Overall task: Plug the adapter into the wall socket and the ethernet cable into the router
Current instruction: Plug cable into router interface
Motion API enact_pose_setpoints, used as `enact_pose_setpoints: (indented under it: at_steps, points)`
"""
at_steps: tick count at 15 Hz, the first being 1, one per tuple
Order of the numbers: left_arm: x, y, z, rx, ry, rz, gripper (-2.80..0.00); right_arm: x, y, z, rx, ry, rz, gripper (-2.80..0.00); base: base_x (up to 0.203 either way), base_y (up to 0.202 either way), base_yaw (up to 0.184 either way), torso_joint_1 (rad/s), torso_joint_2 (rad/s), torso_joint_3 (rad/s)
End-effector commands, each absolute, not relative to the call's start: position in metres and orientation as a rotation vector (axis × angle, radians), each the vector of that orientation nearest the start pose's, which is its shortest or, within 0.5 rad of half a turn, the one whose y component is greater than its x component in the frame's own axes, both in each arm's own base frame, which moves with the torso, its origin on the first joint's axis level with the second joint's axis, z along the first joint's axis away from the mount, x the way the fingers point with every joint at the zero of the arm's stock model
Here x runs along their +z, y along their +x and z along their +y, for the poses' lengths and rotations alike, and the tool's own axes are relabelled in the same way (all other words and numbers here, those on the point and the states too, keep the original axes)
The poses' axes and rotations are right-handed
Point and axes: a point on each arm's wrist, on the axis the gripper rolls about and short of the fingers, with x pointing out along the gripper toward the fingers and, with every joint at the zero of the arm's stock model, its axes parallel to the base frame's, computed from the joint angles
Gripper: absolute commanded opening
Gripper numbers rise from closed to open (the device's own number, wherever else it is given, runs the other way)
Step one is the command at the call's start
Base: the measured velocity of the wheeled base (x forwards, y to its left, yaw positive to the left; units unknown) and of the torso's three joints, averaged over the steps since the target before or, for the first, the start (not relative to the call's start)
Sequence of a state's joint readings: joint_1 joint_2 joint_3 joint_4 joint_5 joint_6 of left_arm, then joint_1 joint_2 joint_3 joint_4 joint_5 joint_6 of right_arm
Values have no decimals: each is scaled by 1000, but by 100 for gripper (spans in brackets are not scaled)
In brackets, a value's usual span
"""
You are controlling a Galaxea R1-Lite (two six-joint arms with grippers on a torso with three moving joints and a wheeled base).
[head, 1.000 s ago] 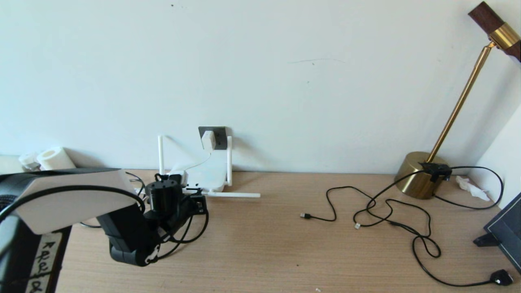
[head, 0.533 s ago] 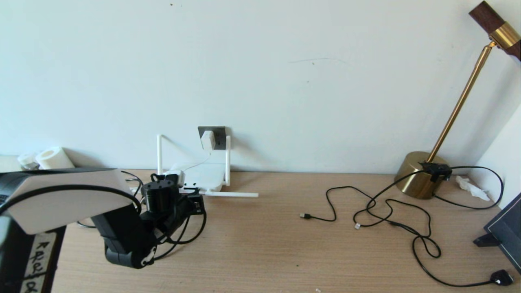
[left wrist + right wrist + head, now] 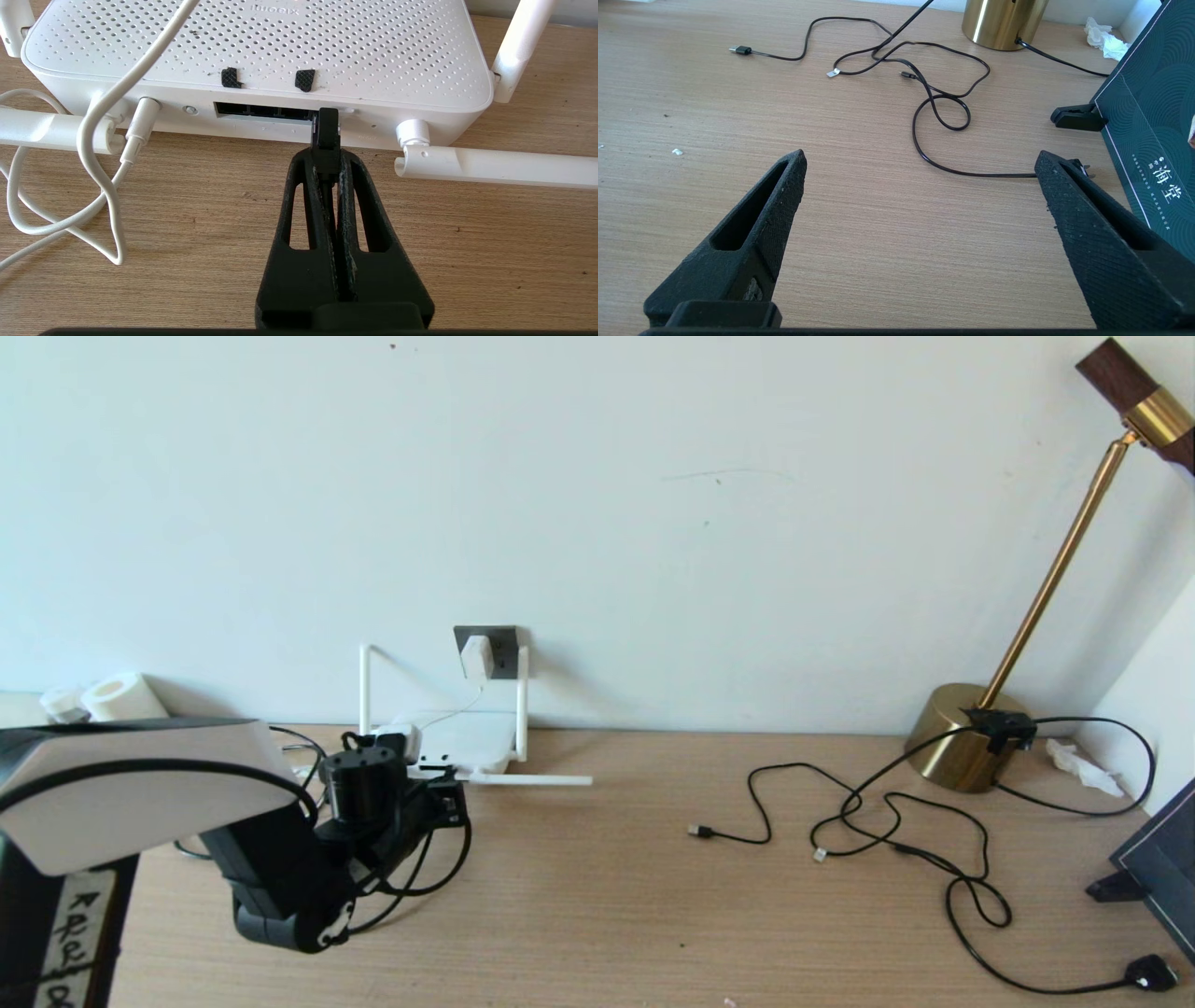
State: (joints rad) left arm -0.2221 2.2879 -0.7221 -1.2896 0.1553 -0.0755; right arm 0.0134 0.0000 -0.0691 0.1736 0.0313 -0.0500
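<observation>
The left gripper [image 3: 327, 154] pinches the ethernet cable [image 3: 325, 128] connector at the router [image 3: 261, 51] ports; the adapter [image 3: 476, 656] sits in the wall socket [image 3: 504, 649]; the right gripper [image 3: 920, 182] hangs spread over the counter [image 3: 859, 224]

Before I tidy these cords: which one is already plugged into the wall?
The adapter, the white cube with a thin white cord, sits in the wall socket. The black cords lie loose on the table by the lamp.

Bright even daylight, soft shadows behind the router [image 3: 467, 739] antennas (wall side), slight wide-angle bowing, sharp focus
</observation>
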Motion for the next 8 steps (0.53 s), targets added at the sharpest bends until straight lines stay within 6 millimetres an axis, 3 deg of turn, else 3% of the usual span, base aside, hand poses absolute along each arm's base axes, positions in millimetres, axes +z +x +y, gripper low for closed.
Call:
enact_pose_setpoints:
  at_steps: [1, 8]
  points:
    - [26, 364, -79, -56, -26, 263, 0, 77, -29, 0, 49, -50, 106, 0, 0, 0, 0, 0, 0, 0]
    - [27, 365, -79, -57, -27, 259, 0, 77, -29, 0, 48, -50, 106, 0, 0, 0, 0, 0, 0, 0]
